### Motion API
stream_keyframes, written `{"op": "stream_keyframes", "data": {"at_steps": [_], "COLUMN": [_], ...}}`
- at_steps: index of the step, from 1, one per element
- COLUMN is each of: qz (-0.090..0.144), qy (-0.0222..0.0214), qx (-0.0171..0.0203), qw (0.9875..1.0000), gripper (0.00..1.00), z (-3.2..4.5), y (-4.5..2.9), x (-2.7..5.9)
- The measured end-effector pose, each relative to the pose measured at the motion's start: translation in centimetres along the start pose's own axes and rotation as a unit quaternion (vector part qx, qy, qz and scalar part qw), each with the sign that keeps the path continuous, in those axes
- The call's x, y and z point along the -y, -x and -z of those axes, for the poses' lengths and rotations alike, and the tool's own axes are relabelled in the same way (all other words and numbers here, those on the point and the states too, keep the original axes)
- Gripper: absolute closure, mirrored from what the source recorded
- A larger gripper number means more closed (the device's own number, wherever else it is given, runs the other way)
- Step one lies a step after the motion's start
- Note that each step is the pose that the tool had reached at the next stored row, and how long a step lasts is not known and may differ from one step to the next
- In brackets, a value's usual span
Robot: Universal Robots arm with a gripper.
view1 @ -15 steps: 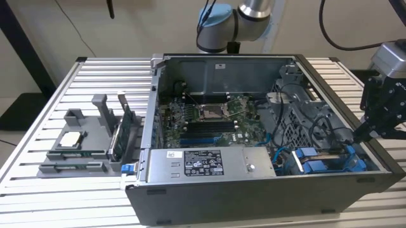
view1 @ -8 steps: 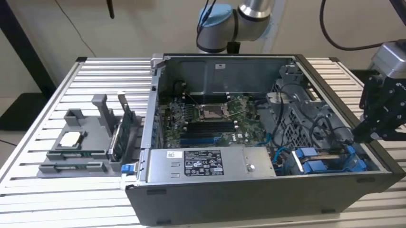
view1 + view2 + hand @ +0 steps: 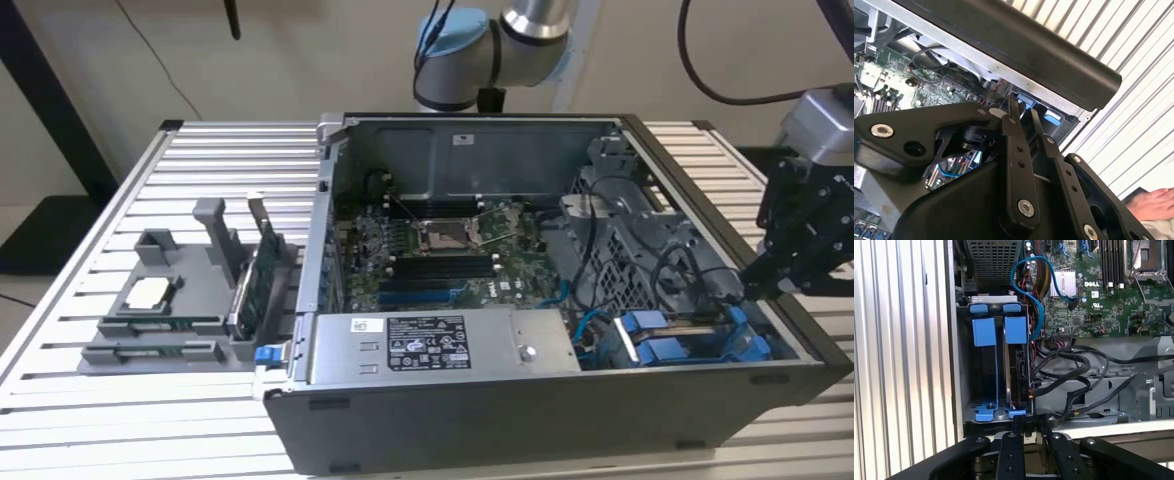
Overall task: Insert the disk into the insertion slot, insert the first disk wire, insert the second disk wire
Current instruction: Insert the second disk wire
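In the first wrist view the disk (image 3: 1013,371) stands edge-on inside the insertion slot (image 3: 970,390), a grey bay with blue clips (image 3: 985,331) at its ends. My gripper (image 3: 1031,419) hovers over the case wall at the bay's end, open by a narrow gap with nothing between its fingers (image 3: 1013,117). In the exterior view the gripper (image 3: 766,284) hangs over the case's right edge above the blue bay (image 3: 674,345). A blue cable (image 3: 1035,295) and black cables (image 3: 1064,362) run beside the disk. I cannot tell whether any is plugged into it.
The open computer case (image 3: 534,420) holds a motherboard (image 3: 454,240), a grey labelled power-supply box (image 3: 441,345) and a perforated metal cage (image 3: 994,260). A grey fixture with spare parts (image 3: 174,300) sits at the exterior view's left. A person's hand (image 3: 1149,202) rests on the slatted table.
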State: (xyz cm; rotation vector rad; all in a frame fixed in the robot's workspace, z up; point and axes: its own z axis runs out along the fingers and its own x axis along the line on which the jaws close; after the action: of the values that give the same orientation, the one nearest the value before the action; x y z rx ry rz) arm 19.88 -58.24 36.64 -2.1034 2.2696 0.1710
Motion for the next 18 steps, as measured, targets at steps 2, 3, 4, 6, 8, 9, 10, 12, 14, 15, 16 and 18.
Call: {"op": "stream_keyframes", "data": {"at_steps": [2, 3, 4, 6, 8, 9, 10, 12, 14, 15, 16, 18], "qz": [-0.004, -0.006, -0.006, -0.006, -0.006, -0.006, -0.006, -0.006, -0.006, -0.006, -0.006, -0.006], "qy": [-0.0002, -0.0003, -0.0003, -0.0004, -0.0004, -0.0004, -0.0004, -0.0004, -0.0004, -0.0004, -0.0004, -0.0004], "qx": [0.0039, 0.0041, 0.0041, 0.0041, 0.0041, 0.0041, 0.0041, 0.0041, 0.0041, 0.0041, 0.0041, 0.0041], "qw": [1.0000, 1.0000, 1.0000, 1.0000, 1.0000, 1.0000, 1.0000, 1.0000, 1.0000, 1.0000, 1.0000, 1.0000], "gripper": [0.75, 0.75, 0.75, 0.76, 0.84, 0.84, 0.84, 0.84, 0.84, 0.84, 0.84, 0.84], "z": [-0.03, -0.03, -0.03, -0.03, -0.03, -0.03, -0.03, -0.03, -0.03, -0.03, -0.03, 0.14], "y": [-0.04, -0.05, -0.05, -0.05, -0.05, -0.06, -0.06, -0.05, -0.06, -0.06, -0.06, -0.04], "x": [0.00, 0.01, 0.01, 0.00, 0.00, 0.00, 0.00, 0.00, 0.00, 0.00, 0.01, -0.01]}}
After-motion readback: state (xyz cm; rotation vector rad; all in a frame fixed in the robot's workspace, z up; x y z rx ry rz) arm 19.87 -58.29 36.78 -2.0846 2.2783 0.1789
